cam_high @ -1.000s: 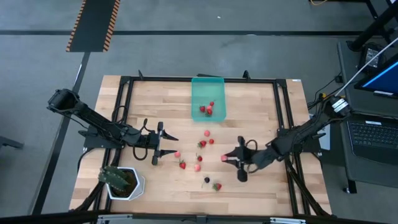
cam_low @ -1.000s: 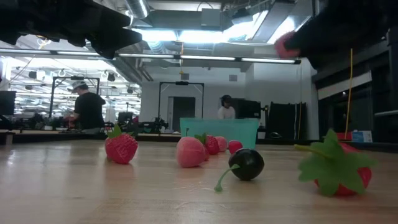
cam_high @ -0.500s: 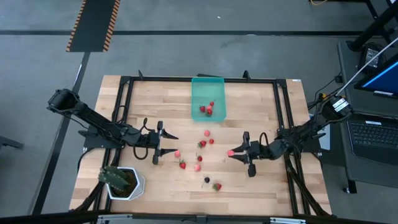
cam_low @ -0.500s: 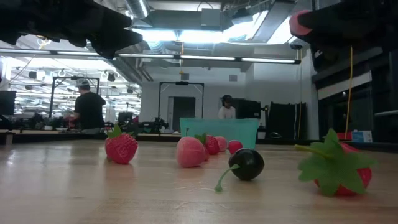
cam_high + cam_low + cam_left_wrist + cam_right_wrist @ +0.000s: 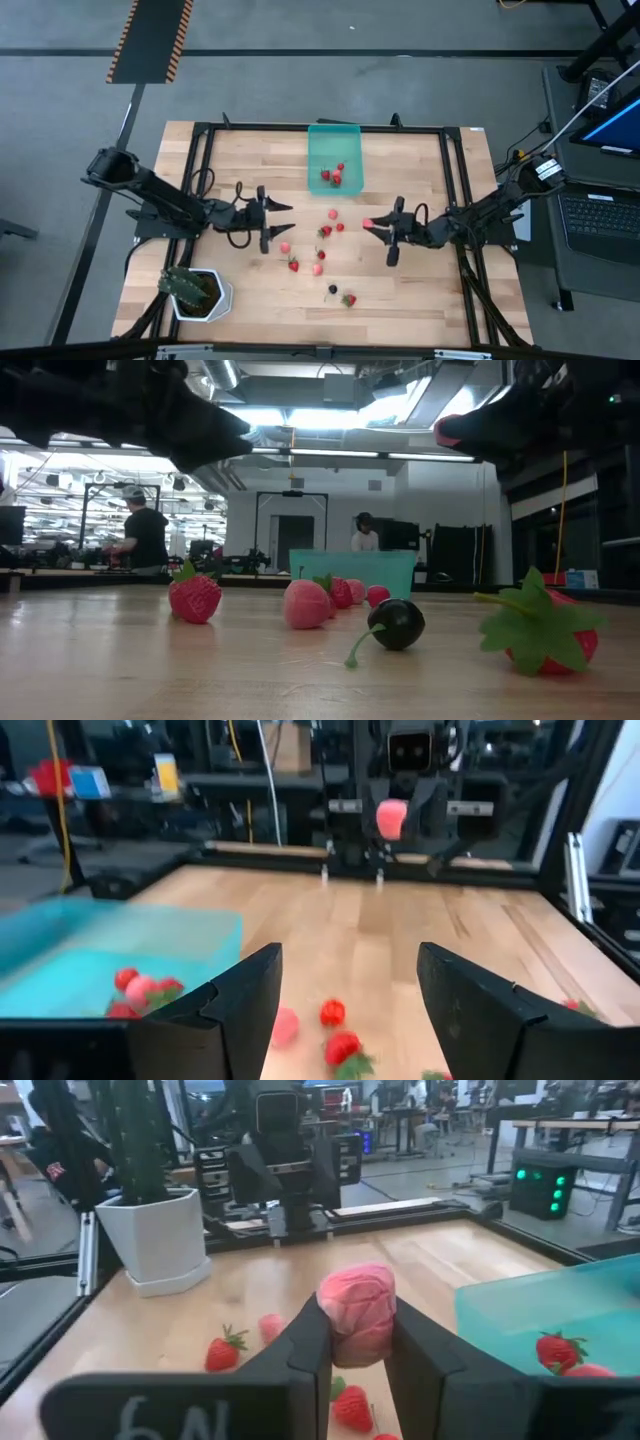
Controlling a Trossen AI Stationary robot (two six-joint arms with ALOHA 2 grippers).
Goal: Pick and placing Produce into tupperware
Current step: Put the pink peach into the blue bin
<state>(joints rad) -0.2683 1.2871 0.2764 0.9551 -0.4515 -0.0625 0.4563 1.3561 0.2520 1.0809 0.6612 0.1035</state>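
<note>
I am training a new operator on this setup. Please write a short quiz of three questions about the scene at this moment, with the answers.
1. True or false: the right gripper holds a pink fruit.
2. Which thing stands nearest the left arm's side of the table? A) white pot with a plant B) teal tupperware
3. Fill in: the left gripper is ____ and holds nothing.

Key: 1 true; 2 A; 3 open.

The tupperware [image 5: 334, 155] sits at the table's [image 5: 420, 300] far edge with some produce [image 5: 331, 176] inside. More fruits [image 5: 318, 256] lie scattered on the table before the tupperware, between the two grippers. The potted plant [image 5: 196, 291] stands at the near left corner.
</note>
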